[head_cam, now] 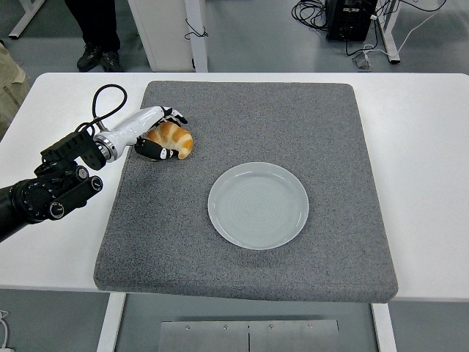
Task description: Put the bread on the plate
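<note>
Left robot hand [156,134]: white shell with black fingers, at the upper left of the frame, reaching in from the left edge on a black arm [44,194] with a looped black cable [102,99] above the wrist. Fingers curled around the bread from both sides: upper fingers bent over its far edge, the lower finger lying on the mat against its near side. In contact with the bread; whether the bread is lifted off the mat cannot be told.

Bread [173,138]: one croissant, golden brown with darker orange-brown ends, curved in a crescent, ridged in bands across its back, paler in the middle. Position: upper left part of the mat, inside the hand's curl, well apart from the plate.

Mat [308,117]: grey, felt-like, roughly square, covering the middle of the desk.

Plate [258,206]: round, pale grey-white, faint concentric rings, lying flat near the centre of the frame on the mat, below and to the right of the bread.

Desk [425,147]: white top, showing left and right of the mat.

Background, top of frame: a person's dark trouser legs and shoes [97,53] at upper left; cables and a black box [350,18] on the floor at upper right.
</note>
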